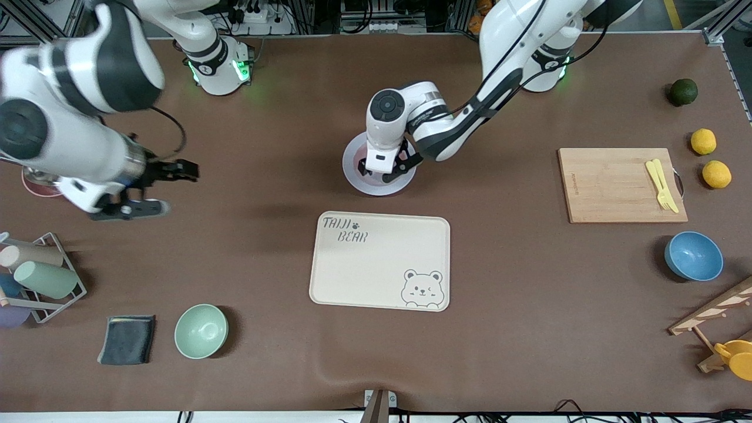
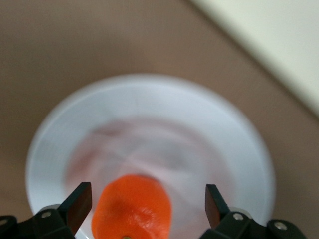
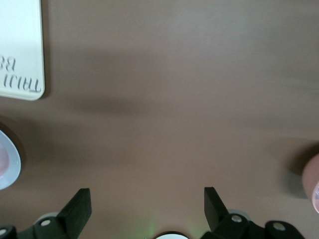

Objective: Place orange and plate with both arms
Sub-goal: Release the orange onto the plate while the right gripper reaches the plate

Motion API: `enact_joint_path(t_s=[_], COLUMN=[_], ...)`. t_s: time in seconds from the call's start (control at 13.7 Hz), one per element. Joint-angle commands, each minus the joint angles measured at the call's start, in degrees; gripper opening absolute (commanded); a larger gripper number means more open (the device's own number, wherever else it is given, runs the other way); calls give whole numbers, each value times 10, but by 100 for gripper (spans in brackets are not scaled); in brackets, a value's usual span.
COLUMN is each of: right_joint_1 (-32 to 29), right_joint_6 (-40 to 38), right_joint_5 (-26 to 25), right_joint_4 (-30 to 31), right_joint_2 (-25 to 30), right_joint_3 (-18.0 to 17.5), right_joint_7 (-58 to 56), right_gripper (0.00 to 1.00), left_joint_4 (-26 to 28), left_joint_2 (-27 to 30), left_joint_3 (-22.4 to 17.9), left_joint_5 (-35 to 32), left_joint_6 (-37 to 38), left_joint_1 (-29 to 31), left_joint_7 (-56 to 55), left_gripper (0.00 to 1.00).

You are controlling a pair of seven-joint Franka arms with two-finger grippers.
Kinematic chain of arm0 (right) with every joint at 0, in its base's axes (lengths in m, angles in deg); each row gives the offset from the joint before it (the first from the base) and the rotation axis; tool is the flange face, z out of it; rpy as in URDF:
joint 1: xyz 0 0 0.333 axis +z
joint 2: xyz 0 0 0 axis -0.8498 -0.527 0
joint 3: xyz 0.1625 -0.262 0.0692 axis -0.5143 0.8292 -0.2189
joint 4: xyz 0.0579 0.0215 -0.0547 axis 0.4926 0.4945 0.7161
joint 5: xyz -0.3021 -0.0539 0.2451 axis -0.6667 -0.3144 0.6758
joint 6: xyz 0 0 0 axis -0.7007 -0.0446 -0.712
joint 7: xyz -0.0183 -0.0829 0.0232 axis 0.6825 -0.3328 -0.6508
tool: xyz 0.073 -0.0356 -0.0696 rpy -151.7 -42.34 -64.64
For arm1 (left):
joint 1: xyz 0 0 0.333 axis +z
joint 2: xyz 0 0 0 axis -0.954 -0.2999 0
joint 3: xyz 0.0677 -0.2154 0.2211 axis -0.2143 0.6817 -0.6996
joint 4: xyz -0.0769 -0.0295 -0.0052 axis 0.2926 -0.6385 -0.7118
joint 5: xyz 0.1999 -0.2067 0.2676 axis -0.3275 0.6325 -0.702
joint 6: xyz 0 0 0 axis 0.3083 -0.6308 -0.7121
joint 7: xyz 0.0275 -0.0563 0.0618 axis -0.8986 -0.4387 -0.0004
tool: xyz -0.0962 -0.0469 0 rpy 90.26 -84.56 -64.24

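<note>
Now the left gripper (image 2: 144,204) gapes around the orange (image 2: 132,206) on the plate (image 2: 149,104), which might roll off if nudged, while the right gripper (image 3: 147,206) moves open.

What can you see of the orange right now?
The orange is a small, round, bright red-orange fruit with a smooth, slightly glossy skin. It lies in the well of the pale plate, off its middle. The left gripper is over it, fingers spread wide on either side with a visible gap to the fruit, so nothing grips it. In the front view the left arm's wrist hides it.
</note>
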Motion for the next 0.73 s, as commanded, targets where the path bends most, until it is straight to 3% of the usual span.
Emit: enact_joint_path(t_s=[0.0,0.22,0.44,0.66], right_joint_1=[3,15,37,43], right_joint_6=[-1,3,38,29], right_joint_5=[33,86,188,239], right_joint_4=[-14,-23,-36,-31], right_joint_2=[-35,-59,-123,-163], right_joint_3=[7,5,6,5], right_joint_7=[-18,-13,-10,-10], right_gripper=[100,100,100,100], left_joint_4=[17,-23,-109,-142], left_joint_2=[125,185,183,182], left_joint_3=[6,5,0,-1], left_joint_5=[-5,29,33,36], left_joint_6=[70,100,197,200], left_joint_1=[40,121,207,298], left_joint_7=[-6,94,248,399], left_gripper=[100,100,100,100])
